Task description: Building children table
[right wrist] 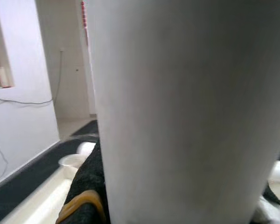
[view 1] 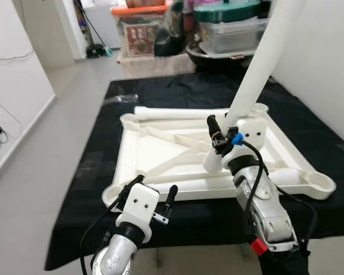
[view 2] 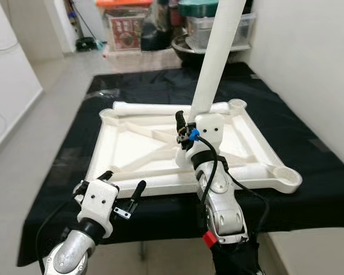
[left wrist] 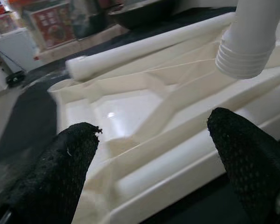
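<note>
Currently, right gripper [view 1: 221, 137]: clamped on the table leg [view 1: 258, 69], centre-right of frame.
Left gripper [view 1: 155, 197]: open, lower left.
Tabletop [view 1: 160, 146]: upturned, mid-frame.
Risk: your tilted leg may cross-thread or slip.

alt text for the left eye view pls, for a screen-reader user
The right gripper holds a white table leg tilted above an upside-down white tabletop lying on a black cloth. The left gripper hovers open at the tabletop's near edge; a second leg lies along the far edge.

Bright, even indoor light; soft shadows; wrist views blurry close up.
</note>
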You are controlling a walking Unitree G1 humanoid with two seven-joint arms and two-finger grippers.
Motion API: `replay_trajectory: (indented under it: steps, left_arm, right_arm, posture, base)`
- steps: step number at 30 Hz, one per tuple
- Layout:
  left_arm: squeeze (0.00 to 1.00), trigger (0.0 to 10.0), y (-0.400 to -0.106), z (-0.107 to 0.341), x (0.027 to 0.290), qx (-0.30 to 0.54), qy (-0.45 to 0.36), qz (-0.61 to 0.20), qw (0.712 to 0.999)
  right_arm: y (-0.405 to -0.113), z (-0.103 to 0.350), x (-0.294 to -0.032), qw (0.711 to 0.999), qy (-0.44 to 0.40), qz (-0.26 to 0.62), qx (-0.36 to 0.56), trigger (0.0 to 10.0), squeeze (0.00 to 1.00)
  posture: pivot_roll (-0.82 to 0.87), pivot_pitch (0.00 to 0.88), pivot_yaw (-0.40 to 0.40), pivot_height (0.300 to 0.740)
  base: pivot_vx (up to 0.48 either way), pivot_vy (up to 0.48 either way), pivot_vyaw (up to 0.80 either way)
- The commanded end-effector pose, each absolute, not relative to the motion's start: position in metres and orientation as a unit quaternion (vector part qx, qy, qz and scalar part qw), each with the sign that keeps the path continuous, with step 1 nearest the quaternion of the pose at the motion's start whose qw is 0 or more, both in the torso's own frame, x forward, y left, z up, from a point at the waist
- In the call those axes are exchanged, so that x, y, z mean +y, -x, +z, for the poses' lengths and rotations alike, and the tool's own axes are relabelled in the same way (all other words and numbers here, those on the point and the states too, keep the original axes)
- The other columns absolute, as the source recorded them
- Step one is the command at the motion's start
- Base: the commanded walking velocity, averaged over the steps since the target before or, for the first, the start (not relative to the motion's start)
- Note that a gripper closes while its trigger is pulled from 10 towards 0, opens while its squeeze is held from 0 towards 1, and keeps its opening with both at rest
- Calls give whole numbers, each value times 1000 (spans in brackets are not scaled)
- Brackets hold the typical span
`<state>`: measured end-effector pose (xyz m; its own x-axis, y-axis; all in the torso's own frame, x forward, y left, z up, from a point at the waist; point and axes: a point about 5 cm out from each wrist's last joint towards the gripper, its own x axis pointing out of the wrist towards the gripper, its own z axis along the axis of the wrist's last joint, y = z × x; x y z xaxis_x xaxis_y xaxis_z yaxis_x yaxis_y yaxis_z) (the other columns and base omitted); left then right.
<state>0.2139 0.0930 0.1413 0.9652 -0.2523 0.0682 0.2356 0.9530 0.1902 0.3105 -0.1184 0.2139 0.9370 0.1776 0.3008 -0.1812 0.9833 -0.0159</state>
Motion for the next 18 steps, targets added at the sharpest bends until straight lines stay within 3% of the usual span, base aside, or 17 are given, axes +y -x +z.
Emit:
replay_trajectory:
  steps: [1,4,18]
  left_arm:
    - [0,10000,-213,142,90,-42,-78,-123,988]
    - [0,10000,-213,142,90,-42,-76,-122,989]
    - [0,10000,-212,138,94,-30,-82,-103,991]
  right_arm:
    - [-311,217,-117,982,-10,94,-161,10000,0]
    - [-311,217,-117,982,-11,94,-161,10000,0]
    - [-313,220,-108,978,-36,130,-157,10000,0]
  posture:
    - [71,22,19,740]
    - [71,23,19,740]
    - [73,43,7,740]
  base:
    - [0,480,0]
    - [0,480,0]
    - [0,0,0]
